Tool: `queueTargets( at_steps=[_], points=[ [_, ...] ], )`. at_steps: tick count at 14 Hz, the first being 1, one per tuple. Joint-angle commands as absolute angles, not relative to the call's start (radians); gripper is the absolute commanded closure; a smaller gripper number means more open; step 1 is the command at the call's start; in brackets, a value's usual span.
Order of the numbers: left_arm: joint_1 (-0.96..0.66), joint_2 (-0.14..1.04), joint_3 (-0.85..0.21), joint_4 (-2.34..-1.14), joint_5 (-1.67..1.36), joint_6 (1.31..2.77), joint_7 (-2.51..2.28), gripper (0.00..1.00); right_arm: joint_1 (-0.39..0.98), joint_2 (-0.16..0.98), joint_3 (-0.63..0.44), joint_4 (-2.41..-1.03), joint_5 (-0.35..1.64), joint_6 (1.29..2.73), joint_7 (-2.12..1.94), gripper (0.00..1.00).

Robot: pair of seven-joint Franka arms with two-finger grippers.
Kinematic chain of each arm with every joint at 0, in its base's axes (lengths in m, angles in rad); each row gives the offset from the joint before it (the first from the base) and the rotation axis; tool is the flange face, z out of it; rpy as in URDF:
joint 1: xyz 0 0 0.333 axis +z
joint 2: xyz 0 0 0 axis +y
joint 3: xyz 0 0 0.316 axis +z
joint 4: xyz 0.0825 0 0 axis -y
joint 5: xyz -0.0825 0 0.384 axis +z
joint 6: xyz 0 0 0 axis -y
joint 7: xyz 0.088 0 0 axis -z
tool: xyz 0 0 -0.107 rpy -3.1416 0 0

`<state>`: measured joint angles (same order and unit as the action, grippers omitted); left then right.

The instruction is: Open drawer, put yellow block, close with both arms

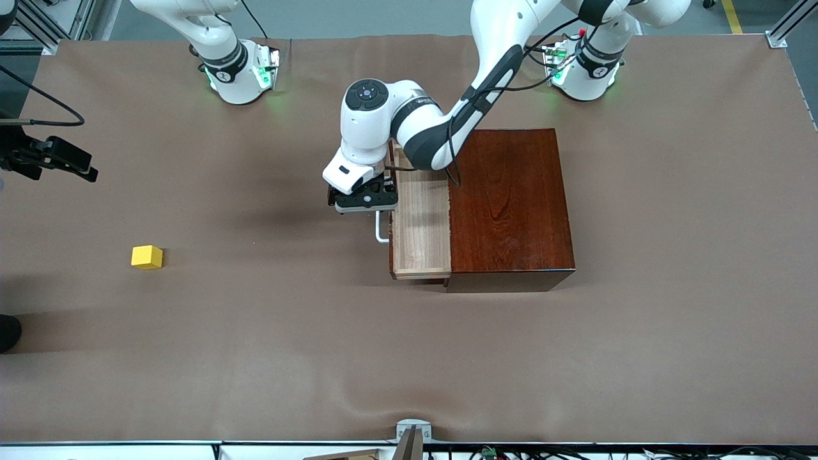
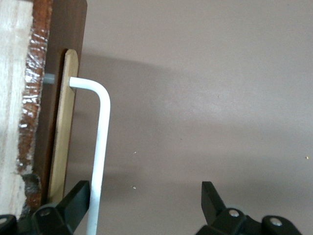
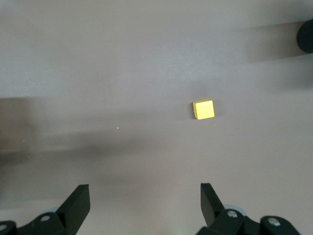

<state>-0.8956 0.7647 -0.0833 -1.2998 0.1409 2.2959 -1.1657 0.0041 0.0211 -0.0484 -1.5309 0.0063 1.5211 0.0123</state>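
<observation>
The dark reddish box (image 1: 511,204) stands mid-table, and its drawer (image 1: 418,223) is pulled out toward the right arm's end, the light-wood tray bare inside. My left gripper (image 2: 146,193) is open at the drawer's front. The white bar handle (image 2: 100,147) runs between the jaws, close against one finger (image 2: 78,198). The yellow block (image 1: 147,257) lies alone on the table toward the right arm's end. My right gripper (image 3: 145,196) hangs open in the air above the table near there, holding nothing. The yellow block (image 3: 204,109) lies apart from its fingers.
A brown cloth (image 1: 409,358) covers the whole table. A black rounded object (image 1: 7,332) pokes in at the table's edge at the right arm's end, nearer the front camera than the block. A metal bracket (image 1: 412,431) sits at the front edge.
</observation>
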Motion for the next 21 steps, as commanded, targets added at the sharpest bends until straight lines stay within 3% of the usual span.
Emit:
queueTargets(
  at_steps=[1,10,17,21],
  points=[
    [-0.900,0.753,-0.074,-1.272,0.123,2.267,-1.141,0.00,0.020,0.015,-0.058,-1.536,0.014,1.519,0.017,0.00],
    [-0.881,0.651,-0.071,-1.273,0.114,2.204,-1.143,0.00,-0.049,0.015,-0.064,-1.535,0.014,1.540,-0.079,0.00],
    [-0.752,0.543,-0.077,-1.279,0.109,2.114,-1.140,0.00,-0.238,0.075,-0.064,-1.542,0.012,1.617,-0.320,0.00],
    [-0.645,0.474,-0.078,-1.307,0.101,2.025,-1.086,0.00,-0.236,0.126,-0.064,-1.612,0.012,1.707,-0.367,0.00]
  ],
)
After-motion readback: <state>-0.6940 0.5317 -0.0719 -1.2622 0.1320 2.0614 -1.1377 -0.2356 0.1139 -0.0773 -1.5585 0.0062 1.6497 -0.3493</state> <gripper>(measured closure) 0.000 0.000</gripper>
